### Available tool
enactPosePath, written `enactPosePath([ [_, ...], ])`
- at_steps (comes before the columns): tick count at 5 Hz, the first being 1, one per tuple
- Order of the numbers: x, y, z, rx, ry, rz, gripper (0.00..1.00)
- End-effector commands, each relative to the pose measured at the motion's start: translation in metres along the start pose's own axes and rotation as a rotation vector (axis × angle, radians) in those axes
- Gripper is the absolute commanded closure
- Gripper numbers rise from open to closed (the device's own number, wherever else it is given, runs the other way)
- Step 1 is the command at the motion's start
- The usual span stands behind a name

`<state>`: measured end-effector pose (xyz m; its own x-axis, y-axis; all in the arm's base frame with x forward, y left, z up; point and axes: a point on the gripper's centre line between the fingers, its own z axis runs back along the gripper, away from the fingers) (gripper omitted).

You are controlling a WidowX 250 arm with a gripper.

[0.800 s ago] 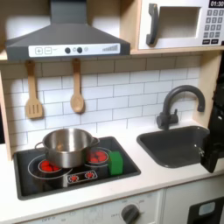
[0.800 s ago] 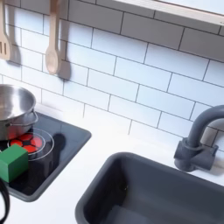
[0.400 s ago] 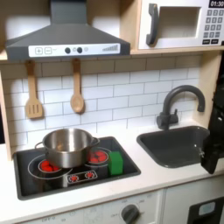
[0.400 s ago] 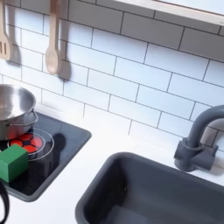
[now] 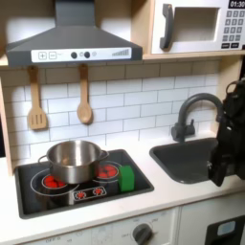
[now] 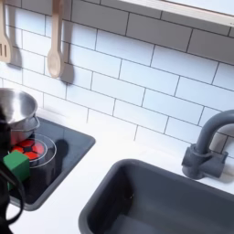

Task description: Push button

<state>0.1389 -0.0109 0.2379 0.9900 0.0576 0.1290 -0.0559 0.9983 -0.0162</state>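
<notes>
Shiny metal pot (image 5: 73, 159), glossy white tiles (image 6: 137, 78), wooden spoon (image 5: 84, 107), matt grey sink (image 6: 164, 203), smooth counter (image 6: 96, 187).

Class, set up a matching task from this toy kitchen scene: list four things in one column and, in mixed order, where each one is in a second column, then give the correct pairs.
Things:
1. pot
2. green block
3. wooden spoon
4. faucet

Places:
A. hanging on the tiled wall
B. behind the sink
C. on the stove between the two burners
D. on the stove's right edge in the first exterior view, beside the pot

Pairs: 1-C, 2-D, 3-A, 4-B
</notes>
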Motion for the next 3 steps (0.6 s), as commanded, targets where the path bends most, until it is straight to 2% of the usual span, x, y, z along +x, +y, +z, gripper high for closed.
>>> enactPosePath([
  [1,0.028,0.016,0.011,0.008,-0.067,0.053,0.0],
  [3,0.06,0.035,0.028,0.009,-0.153,0.061,0.0],
])
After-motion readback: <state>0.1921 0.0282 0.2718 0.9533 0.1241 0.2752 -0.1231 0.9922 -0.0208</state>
